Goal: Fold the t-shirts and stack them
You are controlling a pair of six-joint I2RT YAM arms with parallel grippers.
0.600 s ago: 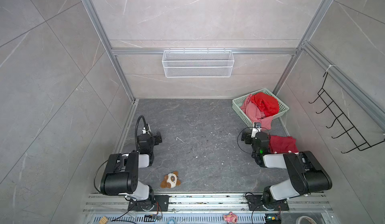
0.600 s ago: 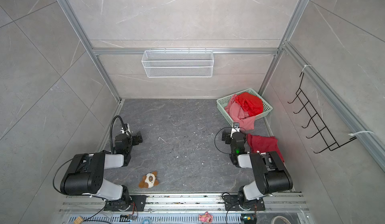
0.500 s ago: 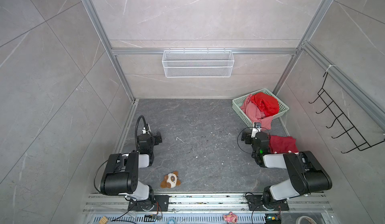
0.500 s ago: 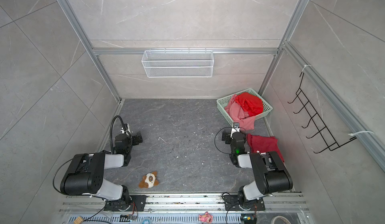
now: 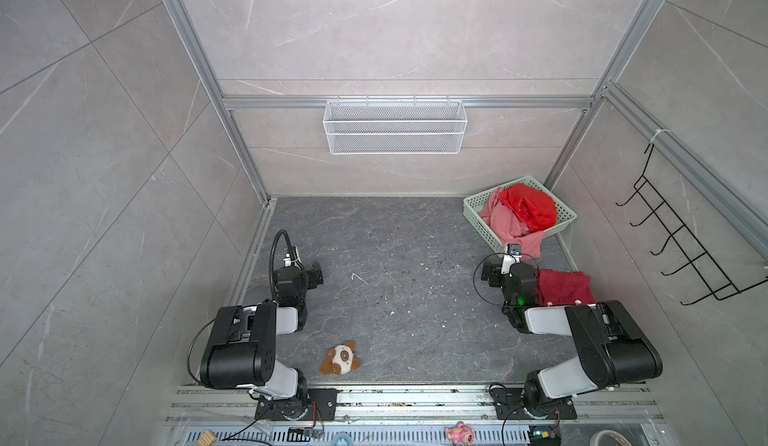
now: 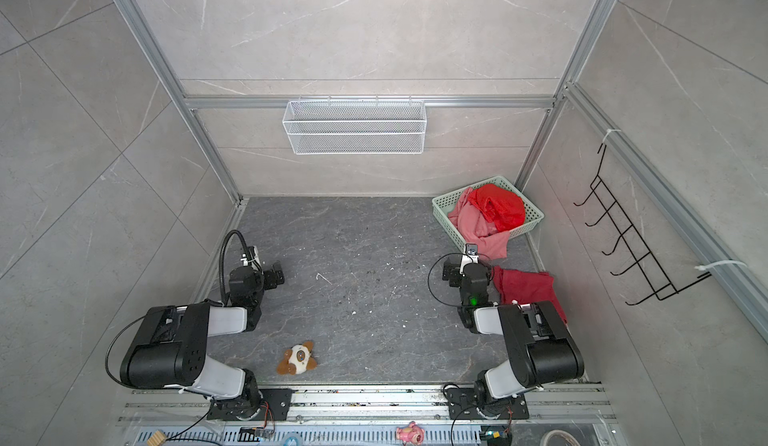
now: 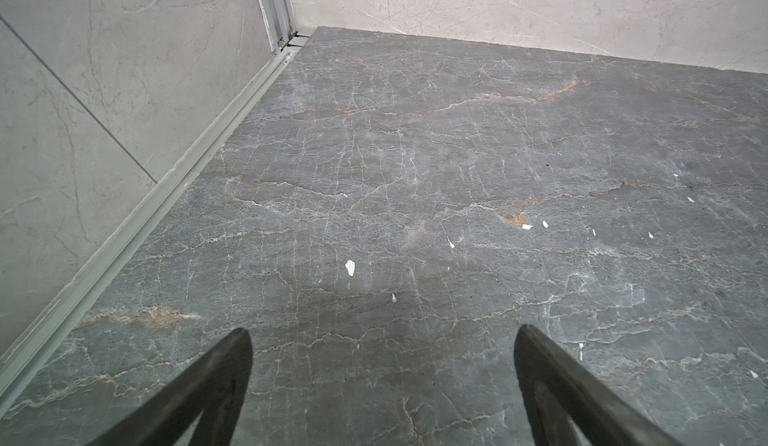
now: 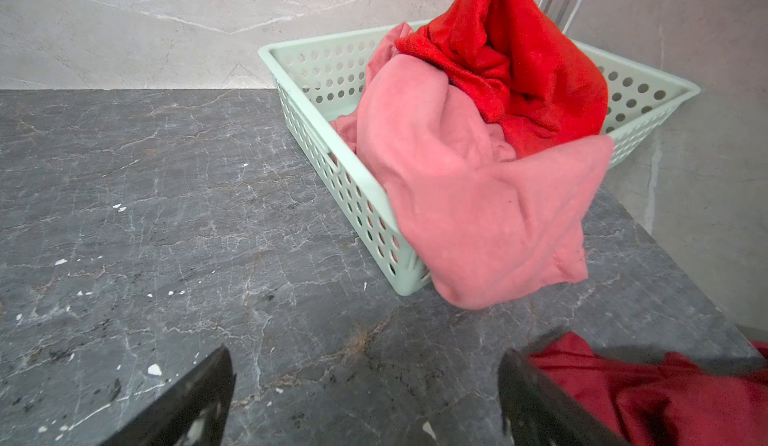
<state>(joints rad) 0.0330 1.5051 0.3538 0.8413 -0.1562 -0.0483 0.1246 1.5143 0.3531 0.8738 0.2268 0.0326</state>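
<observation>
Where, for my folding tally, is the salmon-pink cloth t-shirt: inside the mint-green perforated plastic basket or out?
Partly in: the salmon-pink t-shirt sits crumpled in the basket, with one end draped over its rim onto the table.

I can read no lettering, brand, number or sign anywhere in my views. The only candidates are the small white patches (image 5: 577,300) on the near edge of the dark crimson t-shirt (image 5: 562,287), which lies by the right edge of the worktop (image 5: 395,282). In both top views they are too small for me to tell whether they carry any print.
</observation>
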